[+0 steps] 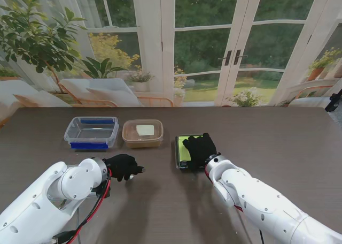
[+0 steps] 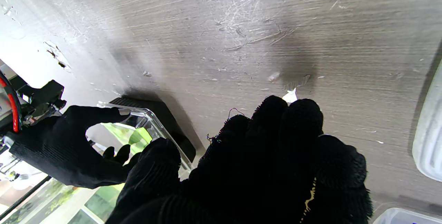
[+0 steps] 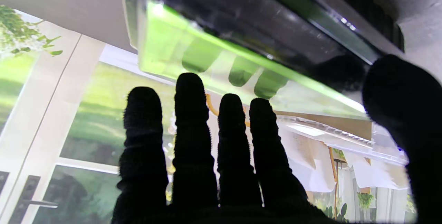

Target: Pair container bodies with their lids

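A flat green-and-black container [image 1: 182,149] lies on the table just right of centre. My right hand [image 1: 200,147] arches over it, fingers straight and spread a little above the green face [image 3: 179,40], thumb [image 3: 400,96] beside its dark edge. The left wrist view shows that hand [image 2: 62,148] at the clear rim [image 2: 152,123] without a closed hold. A clear box with blue lid parts [image 1: 91,132] and a tan box [image 1: 142,133] with a pale square on it stand farther from me. My left hand [image 1: 124,166] hovers over bare table, loosely curled [image 2: 269,168], holding nothing.
The brown table top [image 1: 267,137] stretches right of my right hand. Its far edge [image 1: 171,107] meets glass doors and plants. In the left wrist view a pale box edge [image 2: 430,141] and a clear corner [image 2: 404,217] lie close to my left hand.
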